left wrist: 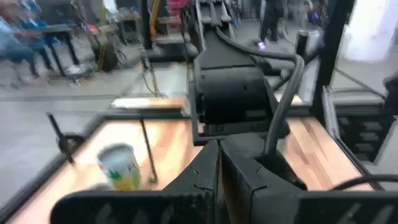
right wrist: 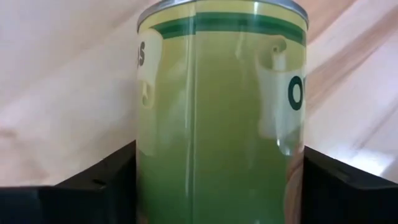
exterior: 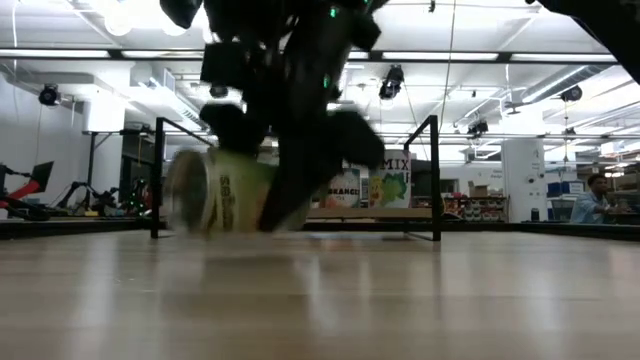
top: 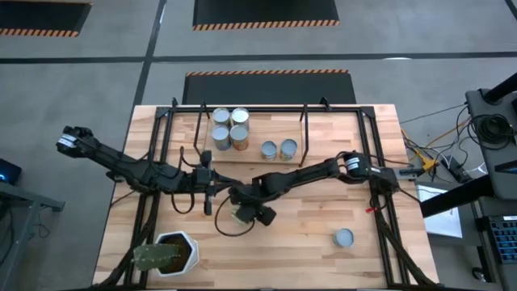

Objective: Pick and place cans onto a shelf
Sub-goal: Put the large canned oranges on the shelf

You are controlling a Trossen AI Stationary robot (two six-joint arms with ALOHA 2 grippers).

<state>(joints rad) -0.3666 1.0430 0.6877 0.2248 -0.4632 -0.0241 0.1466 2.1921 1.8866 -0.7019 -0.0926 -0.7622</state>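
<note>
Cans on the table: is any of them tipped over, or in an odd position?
Yes. The can in the right gripper lies on its side, low over the table. The lone can stands upright.

Eight cans show in all. Six stand on the shelf [top: 323, 137] along the table's far edge: a cluster of four [top: 229, 128] toward its left end and a pair [top: 279, 149] near its middle. One can [top: 344, 237] stands alone near the table's [top: 307, 234] near right corner. One more, a green-labelled can [right wrist: 221, 112], lies at the table's middle. One white plant pot [top: 179, 251] sits at the near left corner. Two arms reach over the table.
</note>
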